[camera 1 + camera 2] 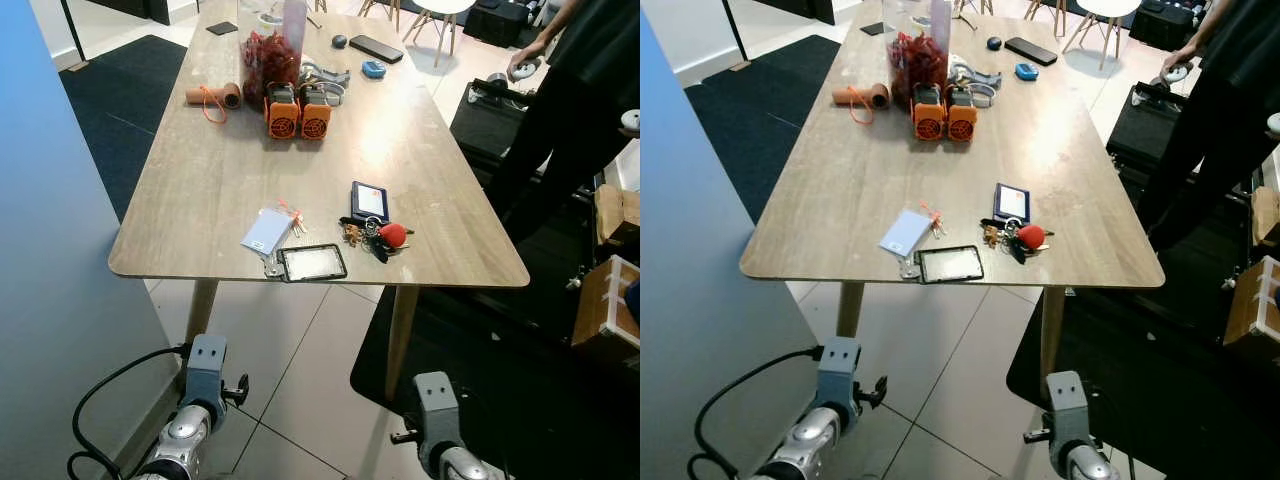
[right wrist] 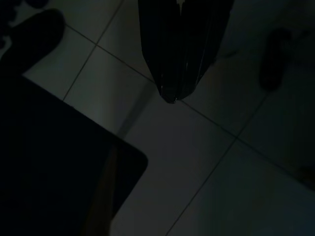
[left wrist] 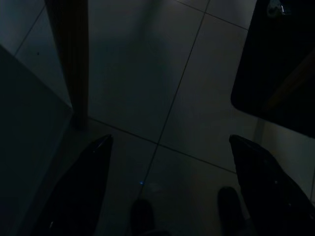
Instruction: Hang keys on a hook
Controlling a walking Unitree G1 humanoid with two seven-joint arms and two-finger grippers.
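The keys point(image 1: 377, 236), a bunch with a red fob, lie at centre frame near the front edge of the wooden table point(image 1: 200, 190), just right of a small black tablet point(image 1: 312, 263) and below a dark card holder point(image 1: 369, 200). Both arms hang low over the tiled floor point(image 3: 197, 98): the left gripper point(image 3: 167, 187) has its 2 fingers wide apart, the right gripper point(image 2: 178, 73) has them pressed together, holding nothing. A person point(image 1: 580, 90) stands at upper right

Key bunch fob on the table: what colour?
Red fob on the keys; left eye view shows it best.
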